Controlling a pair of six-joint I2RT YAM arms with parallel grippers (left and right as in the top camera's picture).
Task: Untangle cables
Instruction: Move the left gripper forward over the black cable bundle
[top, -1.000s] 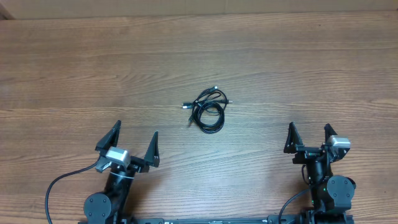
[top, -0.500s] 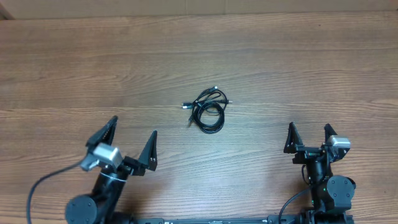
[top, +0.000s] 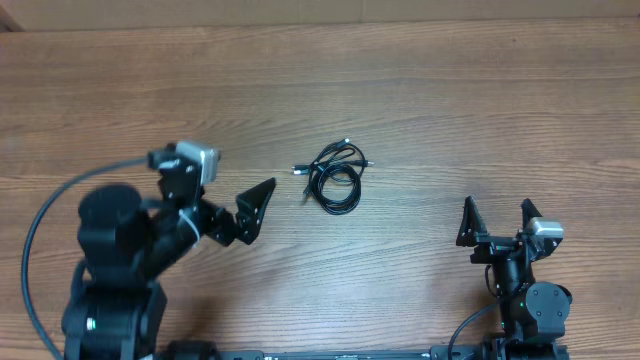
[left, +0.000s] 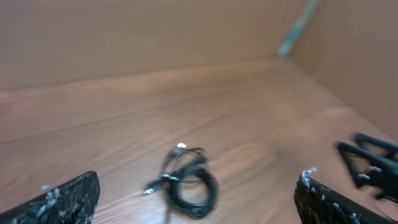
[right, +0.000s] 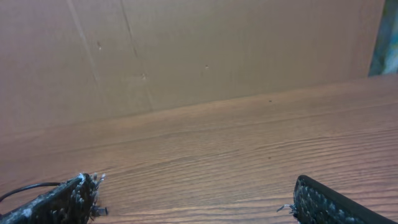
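The cables (top: 333, 177) lie as a small black tangle of loops with plug ends on the wooden table (top: 450, 110), near its middle. My left gripper (top: 225, 190) is raised and points right toward them, open, a little short of the tangle. In the left wrist view the cables (left: 184, 167) rest on the wood ahead of and between the wide-apart fingers of the left gripper (left: 198, 180). My right gripper (top: 497, 222) stands open at the front right, far from the cables. Only bare wood shows between the fingers of the right gripper (right: 196, 186).
A brown cardboard wall (right: 186, 50) runs along the table's far edge. The left arm's thick black wire (top: 40, 230) loops out at the front left. The right gripper (left: 372, 163) shows at the right of the left wrist view.
The left arm has lifted off its rest and swung up and to the right toward the cables, jaws still wide. The right arm and the cables have not moved.
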